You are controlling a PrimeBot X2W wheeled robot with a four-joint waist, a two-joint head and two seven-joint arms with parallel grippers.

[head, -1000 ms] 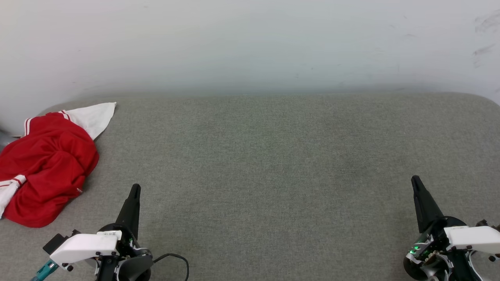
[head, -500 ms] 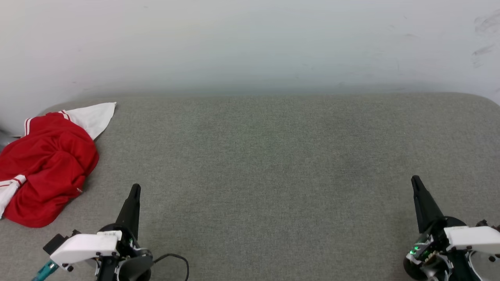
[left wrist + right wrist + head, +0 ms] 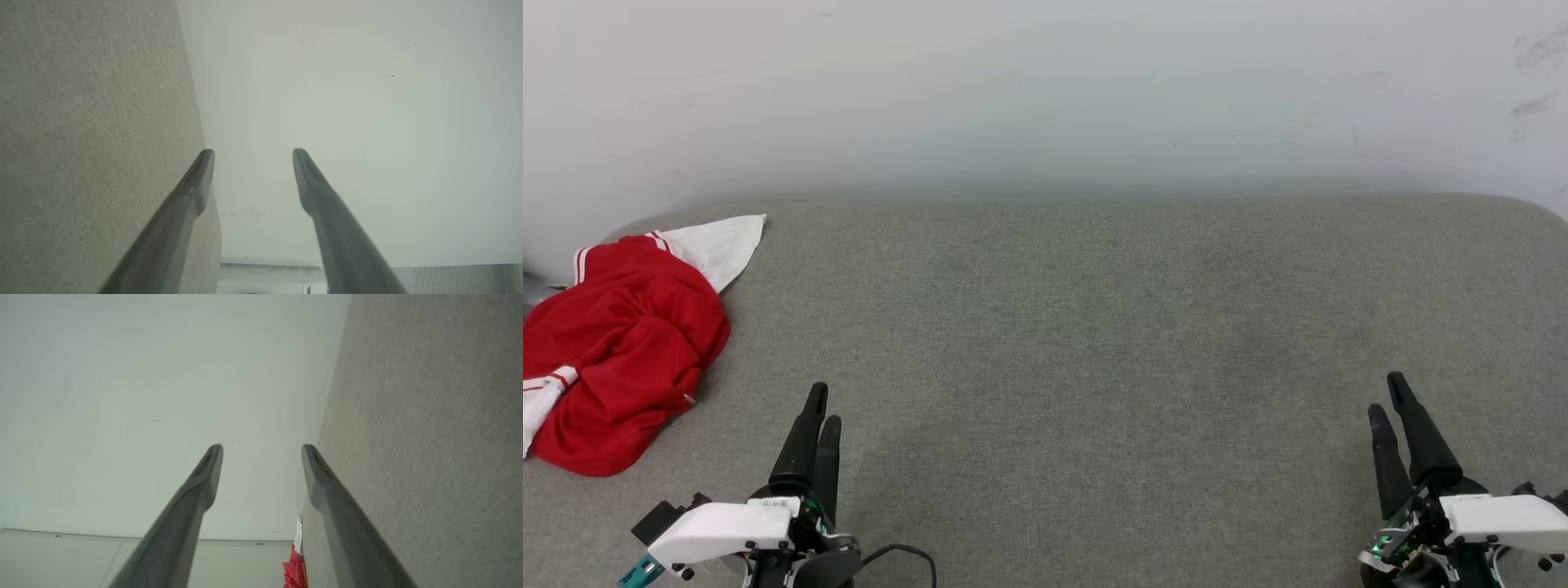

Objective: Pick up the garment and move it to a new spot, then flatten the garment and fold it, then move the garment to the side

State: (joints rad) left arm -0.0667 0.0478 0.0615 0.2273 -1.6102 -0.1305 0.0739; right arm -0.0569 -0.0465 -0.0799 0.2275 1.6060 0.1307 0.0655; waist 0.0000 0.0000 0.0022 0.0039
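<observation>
The garment (image 3: 621,351) lies in a crumpled red heap at 9 o'clock on the table (image 3: 1094,367), close to the far left corner and cut off by the edge of the head view. A white sleeve (image 3: 723,245) sticks out of the heap toward 1 o'clock, its tip pointing along the wall (image 3: 1045,82). A striped cuff (image 3: 551,380) shows on the heap's 8 o'clock side. No lettering can be seen.

The left gripper (image 3: 823,406) sits at 7 o'clock in the head view, fingers pointing to 12 o'clock. The garment is at about 10 o'clock from it, near but apart. In the left wrist view, the left gripper (image 3: 252,153) has its two fingers spread wide with nothing between them; the table lies on their 9 o'clock side and the wall on the 3 o'clock side.

The right gripper (image 3: 1385,394) sits at 5 o'clock in the head view, well apart from the garment. In the right wrist view, the right gripper (image 3: 262,447) is also spread wide and holds nothing. There the garment (image 3: 295,571) is a small red and white patch at 6 o'clock, at the table's edge.

A dark cable (image 3: 907,555) loops on the table just at 3 o'clock of the left gripper's base.
</observation>
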